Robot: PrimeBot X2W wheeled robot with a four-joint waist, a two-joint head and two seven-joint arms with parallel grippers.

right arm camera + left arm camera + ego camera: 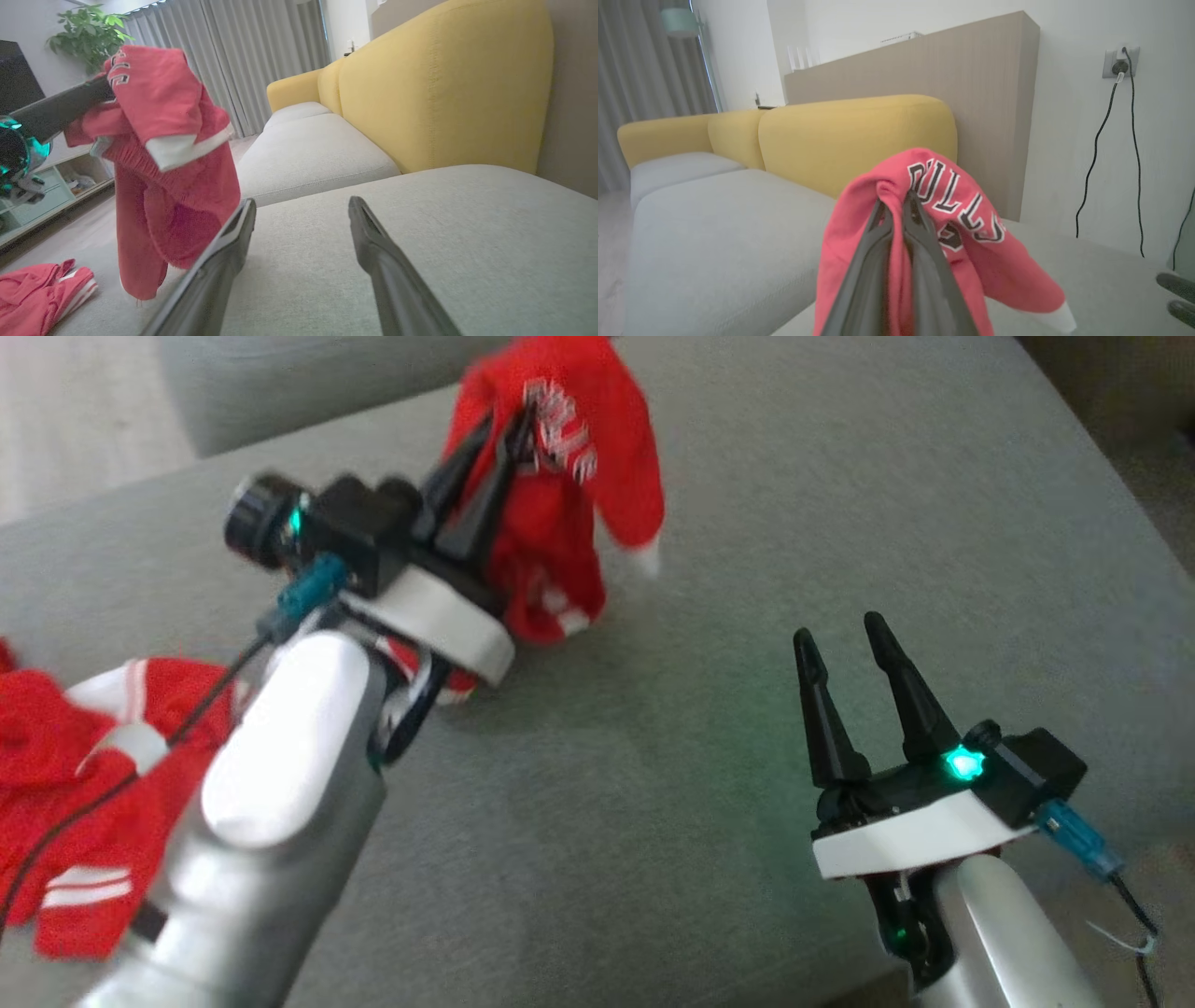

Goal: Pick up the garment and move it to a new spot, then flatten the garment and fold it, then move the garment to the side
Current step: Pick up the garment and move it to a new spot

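Left gripper (509,425) is closed almost fully, its two dark fingers pinching a bunched fold of the red soft-cloth garment (621,476) with black-and-white lettering and white cuffs. That fold sits right at the fingertips. The rest drapes over them and hangs beneath in a loose clump, with a white-trimmed end dangling on the side toward the right gripper (838,628). I cannot tell whether the lowest edge brushes the grey fabric sofa cushion (653,821) under the fingers or hangs just clear of it. The right gripper is well apart from the left one, low over the same cushion, fingers spread wide with nothing between them. Behind the left forearm, on the side away from the right gripper, a second red garment with white stripes (56,784) lies crumpled on the cushion.

The held garment looks light and quite limp, so it should sag, swing and fold onto itself with any move. The cloth seems grippy rather than slick, so a firm pinch is unlikely to slip. A single pinch in the middle only gathers it into a knot, though. For flattening, a likelier hold is two separate points along one edge, such as the shoulders or hem corners, with the free gripper taking the dangling cuff side.
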